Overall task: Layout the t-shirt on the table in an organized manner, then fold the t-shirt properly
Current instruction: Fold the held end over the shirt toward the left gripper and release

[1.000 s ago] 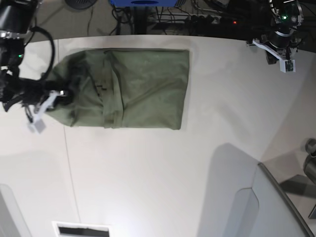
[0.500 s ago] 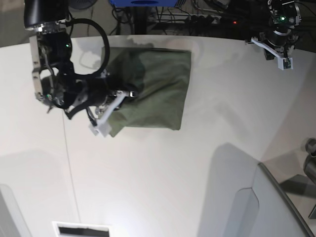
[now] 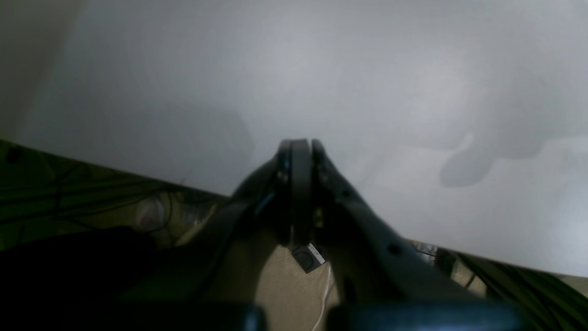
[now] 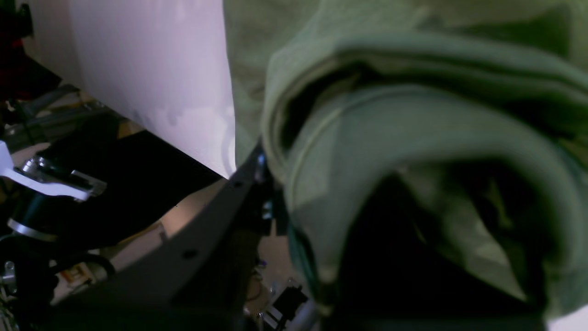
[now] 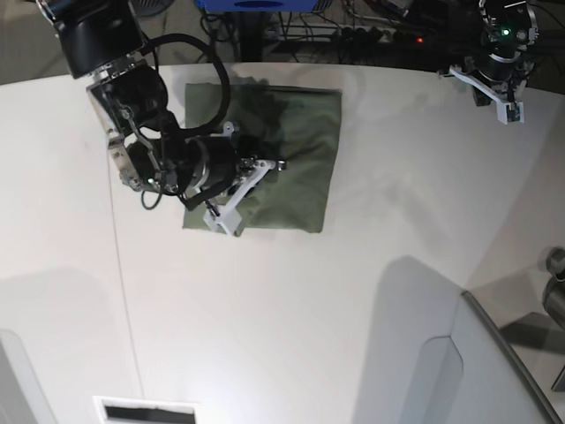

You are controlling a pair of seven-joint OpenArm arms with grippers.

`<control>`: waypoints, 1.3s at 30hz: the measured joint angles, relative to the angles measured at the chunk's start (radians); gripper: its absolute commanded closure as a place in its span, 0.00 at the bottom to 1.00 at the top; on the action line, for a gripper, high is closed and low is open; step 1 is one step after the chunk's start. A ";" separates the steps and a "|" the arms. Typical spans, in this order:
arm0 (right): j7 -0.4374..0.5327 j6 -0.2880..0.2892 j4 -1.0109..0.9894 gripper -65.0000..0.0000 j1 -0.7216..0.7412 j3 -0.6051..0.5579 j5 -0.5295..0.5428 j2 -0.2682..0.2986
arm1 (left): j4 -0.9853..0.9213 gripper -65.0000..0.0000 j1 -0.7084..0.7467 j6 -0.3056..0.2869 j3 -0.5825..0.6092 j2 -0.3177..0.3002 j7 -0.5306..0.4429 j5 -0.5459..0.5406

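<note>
Worktop (image 5: 291, 309) space is lying white and bare around the t-shirt (image 5: 305, 168), which is sitting as a compact olive rectangle toward the far edge, left of centre in the base view. Over its left part the right arm is reaching, and the right hand (image 5: 256, 168) is pinching a thick bundle of layered green cloth, its jaws nearly together on the fabric; the right wrist view is showing hems and folds bulging out of that grip. Judging by this, a fold across the shirt is under way. To do it well, the carried edge should be travelling low and level toward the shirt's far side, so the layers beneath are not dragging, and the hand should be letting go only once edge is lying over edge. The left hand (image 3: 298, 154) is hanging well apart above the worktop's far corner, its jaws pressed together on nothing, touching no cloth.
</note>
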 measured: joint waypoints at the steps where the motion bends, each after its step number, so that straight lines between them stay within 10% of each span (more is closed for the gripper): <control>1: 0.000 0.000 -0.002 1.00 0.003 -0.005 0.000 -0.007 | 0.000 1.00 0.000 0.000 0.000 0.000 0.000 0.000; 16: 0.031 0.001 -0.114 1.00 0.044 -0.013 -0.003 -0.044 | 0.000 1.00 0.000 0.001 0.000 0.000 0.000 0.000; 25: 0.025 0.001 -0.114 0.48 0.049 -0.013 0.004 -0.049 | 0.000 1.00 0.000 0.000 0.000 0.000 0.000 0.000; 39: 0.005 0.000 -0.110 0.46 0.106 -0.194 0.000 -0.066 | -0.001 1.00 0.000 0.000 0.000 -0.003 0.000 0.000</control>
